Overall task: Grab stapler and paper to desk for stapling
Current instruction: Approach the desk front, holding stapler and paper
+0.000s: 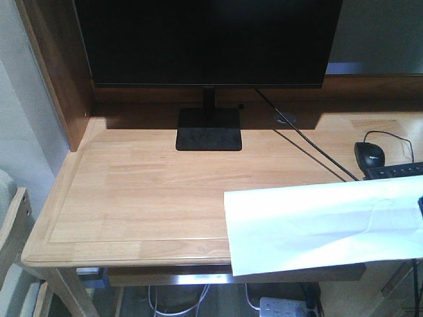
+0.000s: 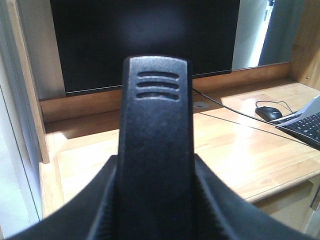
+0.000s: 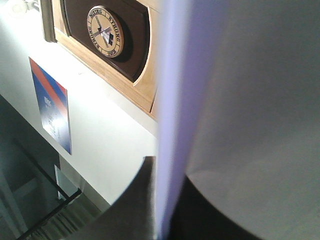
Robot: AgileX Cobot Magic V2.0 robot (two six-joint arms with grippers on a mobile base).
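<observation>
1. Left gripper (image 2: pixel 156 202) jaws closed around the black ribbed stapler (image 2: pixel 156 125), facing the light-wood desk (image 1: pixel 145 185); best lowered flat onto bare wood.
2. Right gripper (image 3: pixel 170 210) jaws pinch the white rectangular paper sheet (image 1: pixel 317 221), overhanging the desk's front-right edge; it should travel inward, clear of the black keyboard (image 1: pixel 396 170).

Left tool (image 2: pixel 156 172): matte black, grainy plastic.
</observation>
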